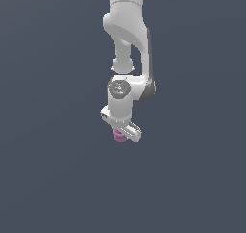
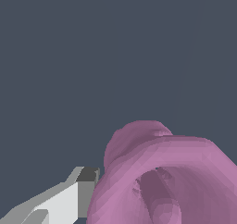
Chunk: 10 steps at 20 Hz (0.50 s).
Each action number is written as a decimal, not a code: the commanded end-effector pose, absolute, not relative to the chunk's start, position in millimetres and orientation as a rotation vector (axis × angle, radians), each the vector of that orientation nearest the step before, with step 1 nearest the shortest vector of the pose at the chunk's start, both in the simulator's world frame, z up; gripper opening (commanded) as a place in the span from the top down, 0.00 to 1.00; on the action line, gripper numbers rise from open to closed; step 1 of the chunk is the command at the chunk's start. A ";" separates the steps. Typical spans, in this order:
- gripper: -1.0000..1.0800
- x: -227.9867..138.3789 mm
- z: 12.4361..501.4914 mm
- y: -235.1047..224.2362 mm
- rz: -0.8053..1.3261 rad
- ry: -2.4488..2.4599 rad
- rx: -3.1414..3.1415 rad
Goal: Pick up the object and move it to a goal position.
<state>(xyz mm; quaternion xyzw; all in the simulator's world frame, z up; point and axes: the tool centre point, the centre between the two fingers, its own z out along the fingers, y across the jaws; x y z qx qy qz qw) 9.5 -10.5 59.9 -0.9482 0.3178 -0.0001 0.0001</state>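
The object [image 1: 118, 136] is a small pink-purple spool that shows just under the white gripper [image 1: 123, 135], mostly hidden by the hand, in the middle of the exterior view. In the wrist view the object [image 2: 157, 172] fills the lower part, with its hollow top toward the camera and a flared rim around it. One white finger [image 2: 74, 197] with a dark pad lies against the object's side. The other finger is hidden. The gripper points down and looks shut on the object.
The white arm [image 1: 127, 30] comes down from the top of the exterior view. A plain dark blue-grey surface [image 1: 48, 179] lies all around. No other objects or goal marker show.
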 end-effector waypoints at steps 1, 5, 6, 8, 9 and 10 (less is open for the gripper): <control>1.00 8.9 70.8 -15.3 -0.002 0.999 -2.978; 1.00 6.5 96.7 -26.7 -0.002 0.999 -2.977; 1.00 5.7 104.8 -30.2 -0.002 0.999 -2.977; 1.00 4.1 122.6 -38.0 -0.001 1.000 -2.977; 1.00 3.2 132.4 -42.2 -0.001 1.000 -2.977; 1.00 2.4 142.6 -46.6 -0.001 1.000 -2.977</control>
